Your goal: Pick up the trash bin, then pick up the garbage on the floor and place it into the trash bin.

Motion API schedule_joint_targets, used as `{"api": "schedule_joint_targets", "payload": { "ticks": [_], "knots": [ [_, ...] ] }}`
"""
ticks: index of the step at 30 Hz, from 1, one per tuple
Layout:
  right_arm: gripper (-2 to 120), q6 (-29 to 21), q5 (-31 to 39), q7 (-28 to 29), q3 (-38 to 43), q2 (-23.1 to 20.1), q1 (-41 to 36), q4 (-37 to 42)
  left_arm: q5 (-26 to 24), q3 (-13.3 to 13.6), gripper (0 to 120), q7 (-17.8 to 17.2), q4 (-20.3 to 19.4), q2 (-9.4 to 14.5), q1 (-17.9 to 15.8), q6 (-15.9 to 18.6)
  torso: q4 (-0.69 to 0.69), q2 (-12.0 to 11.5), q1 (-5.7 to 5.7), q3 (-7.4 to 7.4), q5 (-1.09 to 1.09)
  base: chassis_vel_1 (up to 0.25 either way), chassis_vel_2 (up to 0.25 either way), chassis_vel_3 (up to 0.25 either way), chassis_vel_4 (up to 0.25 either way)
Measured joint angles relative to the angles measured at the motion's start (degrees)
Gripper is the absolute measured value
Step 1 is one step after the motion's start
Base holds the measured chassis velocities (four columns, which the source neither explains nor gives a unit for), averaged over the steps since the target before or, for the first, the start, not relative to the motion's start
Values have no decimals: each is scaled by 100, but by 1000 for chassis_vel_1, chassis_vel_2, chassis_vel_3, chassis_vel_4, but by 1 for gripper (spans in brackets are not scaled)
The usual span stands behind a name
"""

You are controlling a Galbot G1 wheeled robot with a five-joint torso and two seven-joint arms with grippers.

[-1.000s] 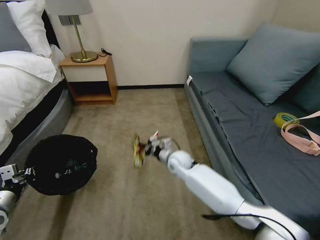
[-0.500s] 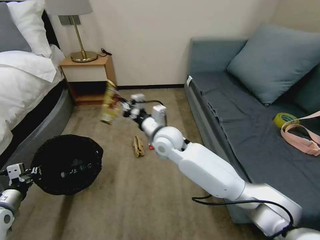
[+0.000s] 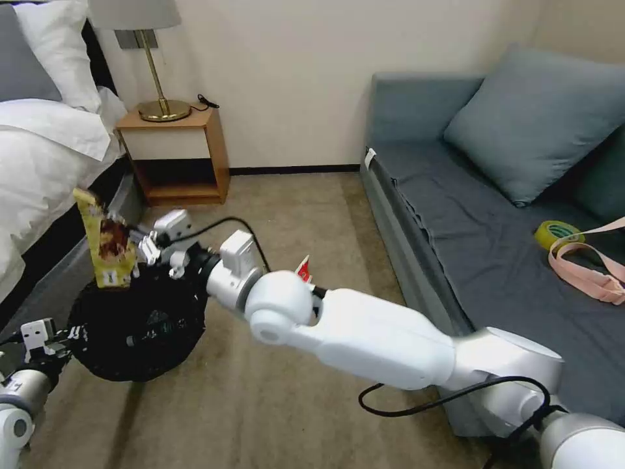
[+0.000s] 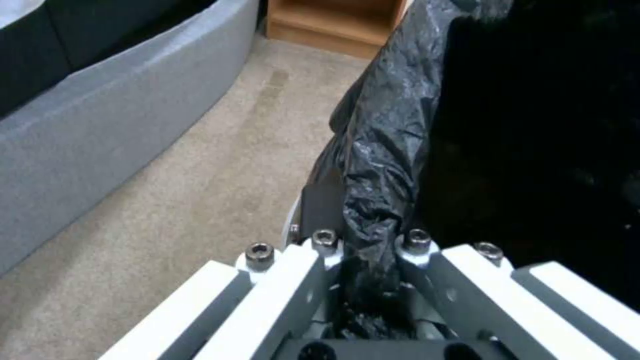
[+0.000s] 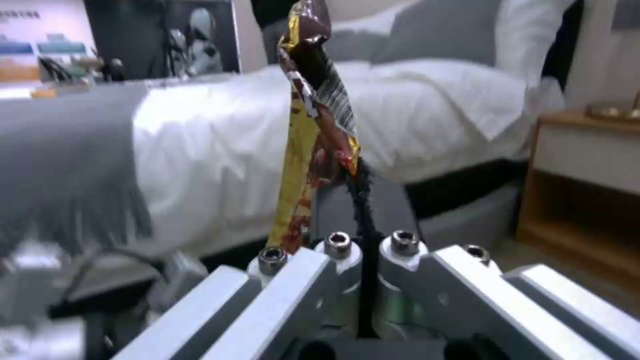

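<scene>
My right gripper [image 3: 133, 251] sits left of centre in the head view, arm stretched across the carpet [image 3: 273, 404] from lower right. It's clamped on the gold-yellow snack wrapper [image 3: 104, 241], which stands roughly upright w/ its lower end just above the far rim of the trash bin [image 3: 133, 322]. In the right wrist view the wrapper [image 5: 313, 140] rises from between my closed fingers [image 5: 337, 250], pinched at its edge, w/ the bed [image 5: 333, 110] behind it.

My left gripper [image 3: 49, 335] is at lower left of the head view, at the bin's left side. Left wrist view: fingers [image 4: 323, 245] closed on a fold of the crinkled black bag [image 4: 380, 165] at the rim; bin held w/ its dark opening tipped toward the camera, carpet and grey bed base beside it.

A red-and-white packet [image 3: 303, 268] pokes out just behind my right elbow, mid-frame, on the floor; mostly hidden, so can't say more abt it.

Bg: nightstand [image 3: 176, 156] w/ brass lamp [image 3: 153, 65] upper left, grey sofa [image 3: 495, 228] on the right carrying a yellow-green tape roll [image 3: 556, 233] and a pink strap [image 3: 589, 267].
</scene>
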Motion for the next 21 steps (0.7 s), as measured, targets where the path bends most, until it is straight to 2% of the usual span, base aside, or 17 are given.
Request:
{"api": "schedule_joint_targets", "payload": {
  "ticks": [4,12,14,15,19,20,21],
  "knots": [
    [0,113,-516,-138,-155,176,-293,-556,-44,-23,2,0,0,2,4,0,0,0,0,0,1,0,0,0,0],
    [0,313,-1289,-304,-326,244,-719,-1115,-140,-23,2,1,-20,26,-17,14,0,0,0,0,1,0,0,0,0],
    [8,317,-1371,-307,-363,233,-787,-1189,-154,-23,2,1,-21,28,-20,15,-1,0,0,0,1,0,0,0,0],
    [8,317,-1371,-307,-363,233,-787,-1189,-154,-23,2,1,-21,28,-20,15,-1,0,0,0,1,0,0,0,0],
    [24,315,-1429,-306,-408,216,-818,-1223,-169,-6,2,10,-27,28,-21,15,0,0,0,0,1,0,0,0,0],
    [24,315,-1429,-306,-408,216,-818,-1223,-169,-6,2,10,-27,28,-21,15,0,0,0,0,1,0,0,0,0],
    [31,303,-1431,-296,-432,197,-799,-1222,-176,2,2,10,-27,28,-27,15,0,0,0,0,1,0,0,0,0]
  ]
}}
